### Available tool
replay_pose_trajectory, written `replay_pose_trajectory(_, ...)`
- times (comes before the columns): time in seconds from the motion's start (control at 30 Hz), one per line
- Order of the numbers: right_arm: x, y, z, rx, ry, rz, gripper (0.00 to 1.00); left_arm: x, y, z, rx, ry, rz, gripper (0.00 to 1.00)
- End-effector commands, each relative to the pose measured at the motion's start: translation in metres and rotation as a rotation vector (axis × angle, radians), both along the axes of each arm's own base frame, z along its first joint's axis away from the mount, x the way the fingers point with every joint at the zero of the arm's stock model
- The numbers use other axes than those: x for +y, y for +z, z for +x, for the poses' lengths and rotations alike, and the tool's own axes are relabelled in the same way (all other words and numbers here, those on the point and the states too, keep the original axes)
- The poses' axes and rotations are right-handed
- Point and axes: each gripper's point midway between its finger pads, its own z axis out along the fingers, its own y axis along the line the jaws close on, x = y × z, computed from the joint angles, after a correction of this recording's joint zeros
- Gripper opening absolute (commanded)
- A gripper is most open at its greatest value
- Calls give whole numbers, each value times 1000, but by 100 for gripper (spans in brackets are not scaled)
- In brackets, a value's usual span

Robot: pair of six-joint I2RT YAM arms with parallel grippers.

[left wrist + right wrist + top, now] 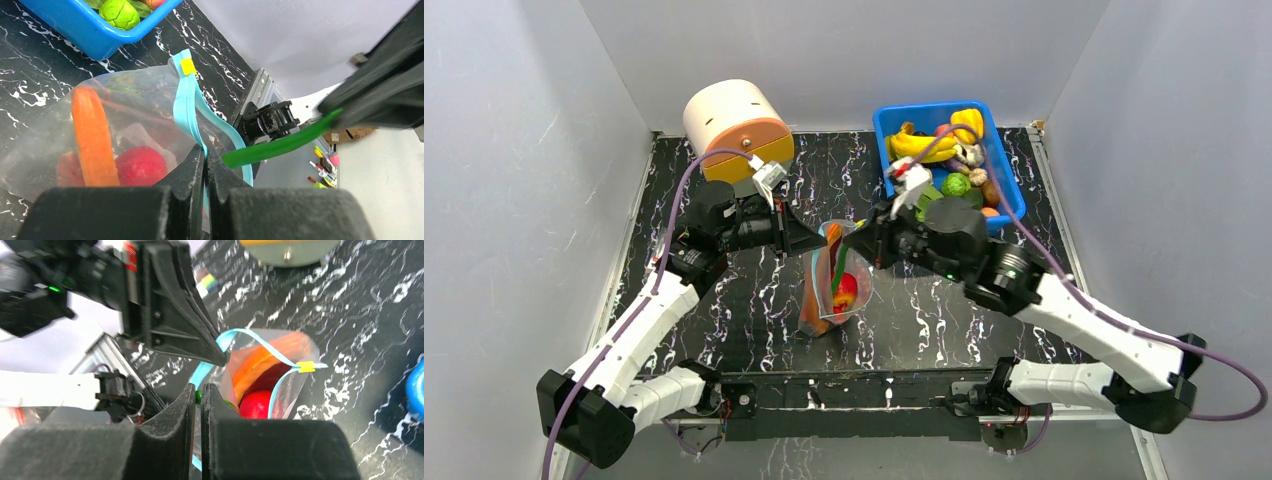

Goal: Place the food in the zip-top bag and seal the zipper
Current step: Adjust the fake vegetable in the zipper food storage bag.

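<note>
Loading is the step in hand, as I judge it. From the top view, the bag (829,300) stands on the bench (924,320) between the two arms, near the blue bin (1014,190) where more food lies. The left hand (812,243) is clenched on the bag's mouth edge. The right hand (856,243) grasps a long green piece (841,262) that points down toward the opening.

From the left wrist, the left hand pinches the zipper (181,100), and the mouth stands open beside it. A carrot (92,135) and a red fruit (142,165) are already inside. The tip of the green piece is just beside the zipper; I cannot tell if it is inside.

From the right wrist, the right hand is closed on the green piece, of which only a small bit shows. The next move, I think, calls for lowering it through the mouth and letting go without pulling the zipper from the left hand. Sealing is not yet begun.

No writing can be read: the yellow tab (306,366) on the zipper is plain, and a pale label (135,139) on the bag is too blurred
</note>
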Motion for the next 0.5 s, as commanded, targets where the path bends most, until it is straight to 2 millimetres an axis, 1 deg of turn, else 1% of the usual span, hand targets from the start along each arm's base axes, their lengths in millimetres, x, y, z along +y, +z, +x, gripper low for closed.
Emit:
replay_pose_trajectory(0.0, 25, -36, 8, 83, 32, -79, 0, -6, 32, -4, -76, -44, -72, 0)
replay_pose_trajectory(0.07, 32, -51, 12, 107, 35, -110, 0, -7, 34, -4, -79, -45, -83, 0)
replay_pose_trajectory(0.1, 39, -66, 18, 124, 21, -126, 0, -7, 36, -5, -82, -48, -90, 0)
replay_pose_trajectory(0.2, 40, -82, 27, 134, -22, -149, 0, -7, 37, -5, -83, -43, -95, 0)
replay_pose_trajectory(0.27, 41, -91, 32, 135, -49, -150, 0, -8, 40, -5, -89, -41, -109, 0)
replay_pose_trajectory(0.37, 41, -99, 43, 118, -101, -142, 0, -9, 40, -7, -83, -53, -135, 0)
replay_pose_trajectory(0.47, 33, -108, 62, 79, -206, -152, 0, -9, 39, -10, -83, -63, -149, 0)
